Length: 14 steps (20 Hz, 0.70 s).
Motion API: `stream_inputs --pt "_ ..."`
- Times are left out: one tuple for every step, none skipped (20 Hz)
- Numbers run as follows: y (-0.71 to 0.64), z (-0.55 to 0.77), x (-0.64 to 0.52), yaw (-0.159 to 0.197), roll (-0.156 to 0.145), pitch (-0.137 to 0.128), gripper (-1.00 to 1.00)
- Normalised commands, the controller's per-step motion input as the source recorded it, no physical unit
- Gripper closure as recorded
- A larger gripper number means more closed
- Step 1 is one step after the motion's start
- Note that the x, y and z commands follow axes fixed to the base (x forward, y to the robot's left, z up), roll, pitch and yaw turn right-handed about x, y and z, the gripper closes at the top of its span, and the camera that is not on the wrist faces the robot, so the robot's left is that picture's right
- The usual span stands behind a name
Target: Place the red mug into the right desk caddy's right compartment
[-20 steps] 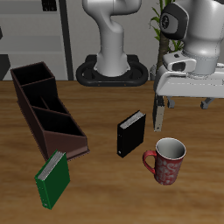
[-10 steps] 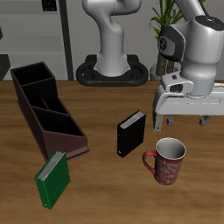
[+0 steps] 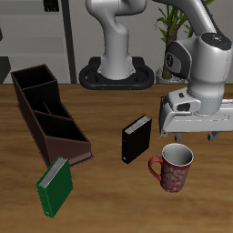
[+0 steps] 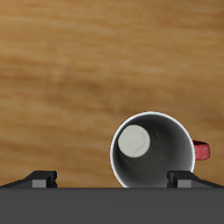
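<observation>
The red mug [image 3: 173, 169] stands upright on the table near its front edge, its loop handle pointing toward the black book. My gripper [image 3: 188, 134] hovers open just above and slightly behind the mug, touching nothing. In the wrist view the red mug [image 4: 153, 150] shows its grey-white inside, and the gripper [image 4: 114, 179] has one fingertip [image 4: 185, 178] at the rim's edge. The right desk caddy [image 3: 41, 127], long and dark brown, lies far across the table. Its squarish right compartment [image 3: 33, 82] is the end section farthest back and holds nothing.
A small black book [image 3: 136, 139] stands between the mug and the caddy. A green book [image 3: 55, 187] leans by the caddy's near end. The robot base [image 3: 116, 71] and a plant [image 3: 169, 20] stand at the back.
The gripper has come down and forward toward the mug, still open. The mug, books and caddy have not moved.
</observation>
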Motion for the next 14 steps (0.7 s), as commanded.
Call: stream_inputs --pt "-0.05 -0.21 0.04 -0.002 0.008 0.033 -1.00" --pt "-0.06 -0.14 0.08 -0.012 -0.036 0.004 -1.00" --pt "0.03 -0.23 0.10 0.007 0.035 0.034 -1.00" --pt "-0.05 -0.21 0.10 -0.011 -0.018 0.022 -1.00" --pt "0.00 -0.26 0.12 0.002 0.003 0.031 -1.00" --pt "-0.02 -0.12 0.14 0.007 -0.006 0.015 -1.00" --pt "-0.03 -0.26 0.10 -0.021 -0.001 0.036 -1.00" --pt "0.07 -0.35 0.18 0.006 0.039 0.051 -1.00" --pt "-0.01 -0.32 0.14 -0.025 -0.019 0.047 -1.00" --pt "0.06 -0.34 0.03 0.042 0.013 0.018 -1.00" --pt "0.10 -0.50 0.07 0.024 0.032 0.059 -1.00" --pt "0.06 -0.26 0.06 0.008 0.020 0.045 -1.00" --pt "0.05 -0.29 0.02 -0.006 -0.003 0.036 -1.00" --pt "0.14 -0.44 -0.03 0.023 0.020 0.035 -1.00"
